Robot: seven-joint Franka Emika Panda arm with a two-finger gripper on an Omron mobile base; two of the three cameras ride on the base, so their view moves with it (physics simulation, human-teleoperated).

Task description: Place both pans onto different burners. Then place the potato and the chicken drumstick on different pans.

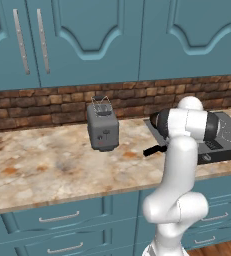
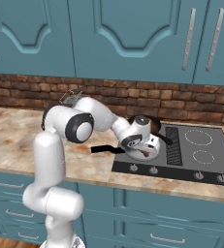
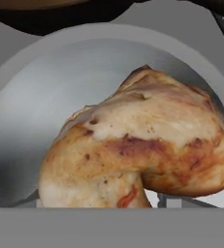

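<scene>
The chicken drumstick (image 3: 142,145) lies in the silver pan (image 3: 31,121). It looks lumpy, firm and greasy, so grip its thick middle. Whether the fingers clamp it, I cannot tell.

Speckled beige stone counter (image 1: 47,165) along the brick wall, carrying a grey toaster (image 1: 102,127) and a dark cooktop (image 2: 200,160); silver pan (image 2: 150,154) on the cooktop's left side.

Readable text: none | Labels, brands, numbers: none legible on the toaster (image 1: 103,127), the cooktop (image 2: 196,150) or the cabinet doors | Signs: a small dark mark on the toaster's front, too small to read | Cooktop knobs (image 2: 153,170): no legible markings
</scene>
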